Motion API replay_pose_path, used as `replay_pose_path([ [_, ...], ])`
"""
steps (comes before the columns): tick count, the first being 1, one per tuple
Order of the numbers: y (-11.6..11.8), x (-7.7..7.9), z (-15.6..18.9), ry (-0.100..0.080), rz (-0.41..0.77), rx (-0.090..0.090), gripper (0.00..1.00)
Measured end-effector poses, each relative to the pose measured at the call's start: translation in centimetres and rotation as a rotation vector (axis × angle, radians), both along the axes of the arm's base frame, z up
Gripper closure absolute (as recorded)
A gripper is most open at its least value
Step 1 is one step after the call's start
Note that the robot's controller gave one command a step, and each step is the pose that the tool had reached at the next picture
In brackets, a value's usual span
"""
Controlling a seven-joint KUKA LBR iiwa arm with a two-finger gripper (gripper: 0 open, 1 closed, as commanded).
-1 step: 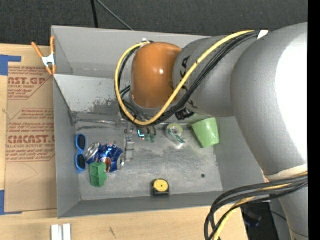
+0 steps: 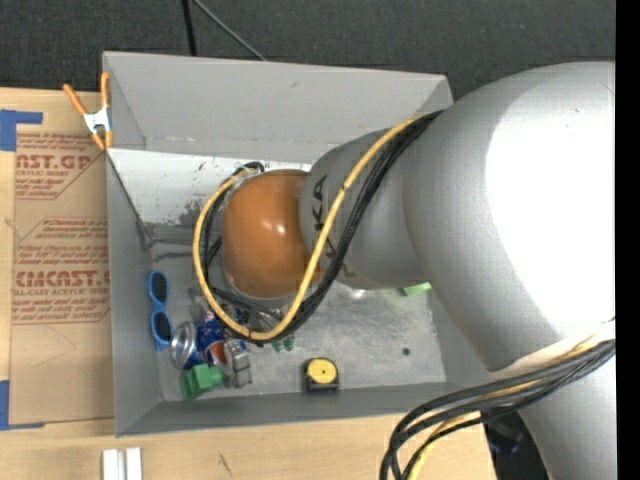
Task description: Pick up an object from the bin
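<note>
Camera view | claw (image 2: 252,324) | small heap (image 2: 208,353) just beside, lower left

You are looking at a bin (image 2: 270,108) of grey metal. Its walls are appearing matt and smooth, while its floor is showing dark scuffs and specks. Over it, the orange cover (image 2: 262,233) on the wrist is shining like glossy plastic, and the arm (image 2: 520,208) is showing a smooth, satin silver finish. The cables (image 2: 330,238) are looking rubbery. At 8 o'clock in the bin, blue sunglasses (image 2: 158,308) are gleaming as glossy plastic. At 7 o'clock, a can (image 2: 184,344) is glinting as bare metal beside a matt green plastic block (image 2: 203,379).
</note>
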State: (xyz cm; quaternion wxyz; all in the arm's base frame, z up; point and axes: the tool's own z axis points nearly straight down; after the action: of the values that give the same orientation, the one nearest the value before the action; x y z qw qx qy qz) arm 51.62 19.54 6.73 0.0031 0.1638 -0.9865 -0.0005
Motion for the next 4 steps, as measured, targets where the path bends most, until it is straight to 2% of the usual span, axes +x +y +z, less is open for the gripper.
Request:
replay_pose_path([
  [1,1.9,-3.4,3.3,-0.007,0.427,0.003,0.0],
  [2,4.3,-3.5,3.4,-0.008,0.598,0.004,0.0],
  [3,4.9,-3.0,0.2,-0.003,0.777,-0.001,0.0],
  [4,4.9,-3.0,0.2,-0.002,0.775,-0.001,0.0],
])
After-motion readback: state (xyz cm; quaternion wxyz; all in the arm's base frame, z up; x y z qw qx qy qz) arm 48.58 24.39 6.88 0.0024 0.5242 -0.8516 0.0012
